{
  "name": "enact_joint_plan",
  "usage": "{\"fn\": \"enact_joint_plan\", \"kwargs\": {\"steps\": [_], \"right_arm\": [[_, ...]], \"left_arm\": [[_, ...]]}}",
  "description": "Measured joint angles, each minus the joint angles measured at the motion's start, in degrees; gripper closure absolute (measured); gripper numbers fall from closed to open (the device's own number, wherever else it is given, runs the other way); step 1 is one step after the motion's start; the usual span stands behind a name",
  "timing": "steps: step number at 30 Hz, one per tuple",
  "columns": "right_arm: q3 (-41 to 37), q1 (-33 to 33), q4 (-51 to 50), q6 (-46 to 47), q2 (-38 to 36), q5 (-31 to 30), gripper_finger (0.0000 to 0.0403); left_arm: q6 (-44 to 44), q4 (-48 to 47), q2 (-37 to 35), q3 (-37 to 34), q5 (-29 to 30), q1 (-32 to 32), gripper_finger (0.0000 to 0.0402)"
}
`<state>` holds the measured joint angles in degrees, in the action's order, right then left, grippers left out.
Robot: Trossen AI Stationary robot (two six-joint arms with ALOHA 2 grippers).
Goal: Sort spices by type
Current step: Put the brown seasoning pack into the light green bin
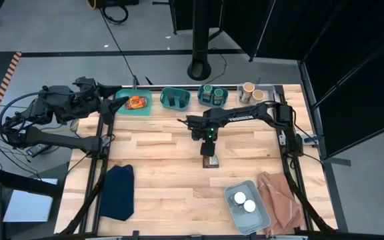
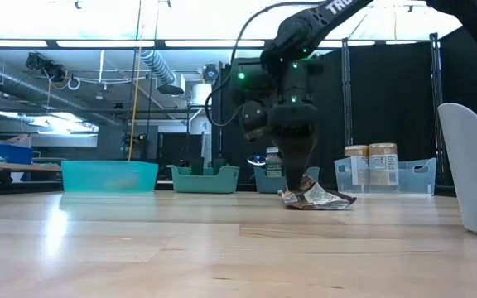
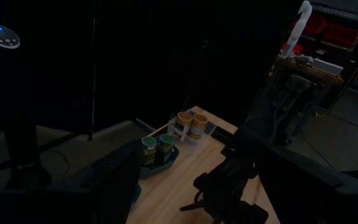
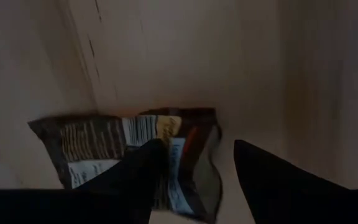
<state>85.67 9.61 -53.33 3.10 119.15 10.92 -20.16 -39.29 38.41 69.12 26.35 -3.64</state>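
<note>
One printed packet [image 4: 135,149], label text unreadable.

Bare table [image 1: 159,153] around packet [image 1: 210,161]

The light butcher-block wooden table [image 1: 172,150] serves as the landmark. Along its far edge stand four containers in a row: a teal rectangular plastic tray [image 1: 123,107] at the left end, a darker teal plastic bin [image 1: 176,105] next, a blue-green bin [image 1: 220,101] after that, and a clear plastic bin [image 1: 262,89] at the right end. Near the table's front left corner lies a dark blue folded cloth [image 1: 117,191]. Near its front right corner sits a pale grey rectangular bin [image 1: 257,215], with a crumpled brown cloth just beside it toward the right edge.
</note>
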Motion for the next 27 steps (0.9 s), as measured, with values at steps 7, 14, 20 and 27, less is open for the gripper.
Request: {"fn": "enact_joint_plan", "kwargs": {"steps": [7,14,20,27], "right_arm": [[-3.6,-1.0,4.4,2.5,-0.3,0.0,0.0250],[-3.5,-0.7,5.3,4.1,-0.2,1.5,0.0349],[2.0,0.6,13.8,9.7,0.7,2.0,0.0349],[7.6,2.9,49.5,14.7,0.6,-4.1,0.0349]], "left_arm": [[0.0,0.0,0.0,0.0,0.1,0.0,0.0092],[-0.4,0.0,0.0,0.0,0.2,0.0,0.0092],[-1.5,1.0,0.0,0.0,0.3,0.0,0.0092],[-1.5,1.3,0.0,0.0,1.4,0.0,0.0092]]}}
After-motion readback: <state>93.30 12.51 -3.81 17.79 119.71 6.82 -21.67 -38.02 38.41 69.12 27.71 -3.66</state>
